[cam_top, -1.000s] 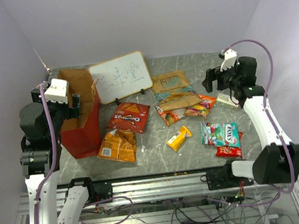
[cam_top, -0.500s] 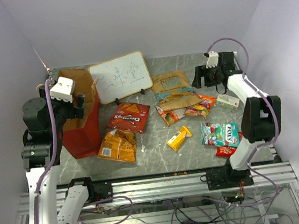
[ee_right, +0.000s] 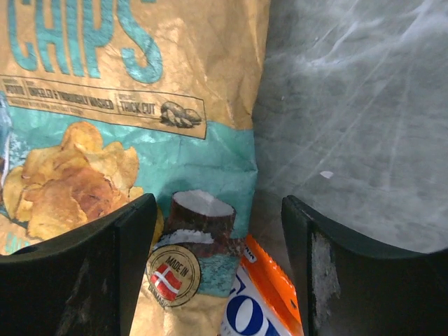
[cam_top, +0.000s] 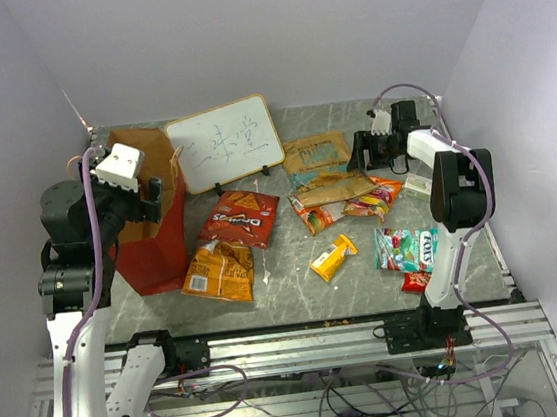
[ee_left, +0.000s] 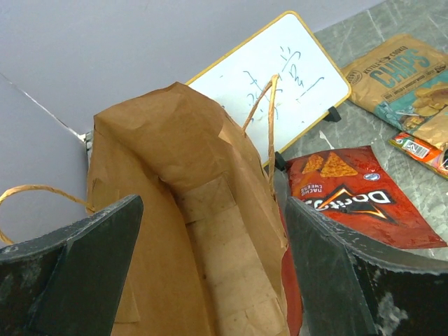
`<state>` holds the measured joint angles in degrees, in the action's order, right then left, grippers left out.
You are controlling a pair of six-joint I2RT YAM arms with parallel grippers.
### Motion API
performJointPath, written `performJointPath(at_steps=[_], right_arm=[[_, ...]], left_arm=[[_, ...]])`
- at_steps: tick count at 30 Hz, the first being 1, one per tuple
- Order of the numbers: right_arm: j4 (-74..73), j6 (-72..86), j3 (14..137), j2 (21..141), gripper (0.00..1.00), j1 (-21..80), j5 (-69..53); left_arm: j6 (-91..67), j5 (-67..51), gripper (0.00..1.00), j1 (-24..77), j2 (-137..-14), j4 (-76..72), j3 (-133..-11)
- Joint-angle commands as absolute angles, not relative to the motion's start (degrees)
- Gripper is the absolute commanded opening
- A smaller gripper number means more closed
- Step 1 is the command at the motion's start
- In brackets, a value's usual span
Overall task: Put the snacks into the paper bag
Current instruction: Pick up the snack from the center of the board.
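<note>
The paper bag [cam_top: 151,223] stands open at the table's left, red outside, brown inside [ee_left: 210,231]. My left gripper [cam_top: 146,195] hangs open over its mouth, empty. Snacks lie on the table: a red Doritos bag [cam_top: 239,218], also in the left wrist view [ee_left: 353,199], an orange chip bag [cam_top: 218,271], a brown chips bag [cam_top: 318,154], a yellow pack [cam_top: 332,257], a teal-white candy bag [cam_top: 409,249]. My right gripper [cam_top: 356,151] is open, low over the brown chips bag's corner [ee_right: 140,126], with an orange pack [ee_right: 269,304] between the fingers.
A white framed board with writing [cam_top: 225,142] stands behind the Doritos bag, next to the paper bag. A small white box [cam_top: 418,186] lies at the right. Mixed small packs [cam_top: 348,201] lie mid-table. Purple walls close in on three sides.
My right gripper has swung left and down from the right side to the brown chips bag's corner. My left gripper has shifted slightly right over the paper bag.
</note>
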<state>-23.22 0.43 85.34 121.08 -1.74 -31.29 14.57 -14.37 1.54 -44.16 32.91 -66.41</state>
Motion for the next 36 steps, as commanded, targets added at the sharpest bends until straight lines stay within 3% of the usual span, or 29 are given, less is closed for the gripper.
performJointPath(at_steps=[1, 5, 12, 17, 26, 36], right_arm=[[-24.9, 1.81, 86.74, 123.31, 0.68, -1.48, -37.4], [-24.36, 2.34, 86.41, 124.14, 0.54, -1.42, -40.08], [-27.88, -0.2, 91.5, 124.51, 0.17, -1.84, -42.81], [-30.75, -4.19, 95.07, 121.65, 0.0, -1.94, -44.71], [-29.7, -10.19, 91.78, 107.5, 0.0, -1.94, -48.07], [-27.05, -4.08, 87.24, 95.66, 0.0, -1.79, -56.08]], left_arm=[[13.62, -17.71, 0.94, 0.88, -43.86, 33.18, -67.46], [13.1, -19.05, 0.93, 0.88, -43.94, 32.86, -67.24], [13.61, -19.14, 0.93, 0.88, -44.32, 33.22, -67.91], [14.03, -20.4, 0.93, 0.88, -44.95, 33.79, -69.06], [18.22, -23.03, 0.94, 0.88, -47.9, 38.03, -74.67], [23.47, -24.42, 0.94, 0.88, -55.32, 47.96, -87.29]])
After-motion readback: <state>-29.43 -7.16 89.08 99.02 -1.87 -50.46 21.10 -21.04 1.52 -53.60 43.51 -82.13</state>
